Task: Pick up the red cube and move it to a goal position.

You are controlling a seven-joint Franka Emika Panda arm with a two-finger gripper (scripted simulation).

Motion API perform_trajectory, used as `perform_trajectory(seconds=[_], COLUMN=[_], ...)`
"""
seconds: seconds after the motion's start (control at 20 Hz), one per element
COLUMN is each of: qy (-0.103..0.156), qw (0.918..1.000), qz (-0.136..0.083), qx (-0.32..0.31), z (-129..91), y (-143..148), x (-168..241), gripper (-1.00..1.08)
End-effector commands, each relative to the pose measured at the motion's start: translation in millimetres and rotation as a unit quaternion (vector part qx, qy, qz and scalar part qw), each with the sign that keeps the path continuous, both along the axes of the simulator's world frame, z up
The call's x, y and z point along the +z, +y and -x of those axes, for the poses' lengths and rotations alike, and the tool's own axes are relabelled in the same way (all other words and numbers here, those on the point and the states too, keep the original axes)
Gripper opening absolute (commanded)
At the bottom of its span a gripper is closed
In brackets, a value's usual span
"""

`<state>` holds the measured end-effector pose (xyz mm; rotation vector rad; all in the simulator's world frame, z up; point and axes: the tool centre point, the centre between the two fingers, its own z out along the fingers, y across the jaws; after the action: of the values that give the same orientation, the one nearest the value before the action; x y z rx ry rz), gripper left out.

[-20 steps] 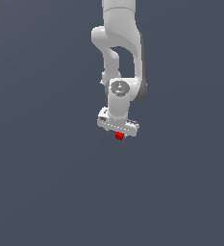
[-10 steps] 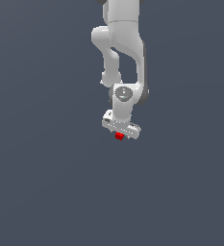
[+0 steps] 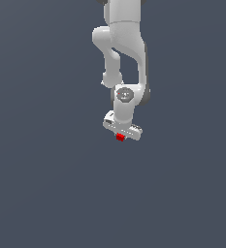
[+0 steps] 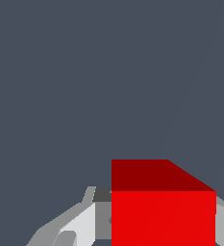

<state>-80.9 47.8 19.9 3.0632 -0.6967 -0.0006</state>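
The red cube [image 3: 120, 138] shows as a tiny bright red block just under my white gripper [image 3: 121, 135] in the exterior view, near the middle of the picture. In the wrist view the red cube [image 4: 162, 211] fills the space between my grey fingers [image 4: 80, 226], which are pressed against its sides. My gripper [image 4: 156, 226] is shut on the cube. The white arm comes down from the exterior view's upper edge, and the hand hides part of the cube there.
A plain dark grey-blue surface [image 3: 46, 184] fills the whole background in both views. No other object shows.
The arm has hardly moved, and the cube is now held. The grip has closed on the cube.
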Motion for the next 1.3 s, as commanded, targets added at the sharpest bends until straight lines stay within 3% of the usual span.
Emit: perform_trajectory(seconds=[0.0,0.65,1.25], qy=[0.0,0.0,0.0], qw=[1.0,1.0,1.0], qz=[0.0,0.0,0.0], qx=[0.0,0.0,0.0], z=[-0.2,-11.3,-60.0], y=[-0.1,4.0,20.8], x=[0.1,18.9,96.0], gripper=[-1.0,-1.0,-1.0])
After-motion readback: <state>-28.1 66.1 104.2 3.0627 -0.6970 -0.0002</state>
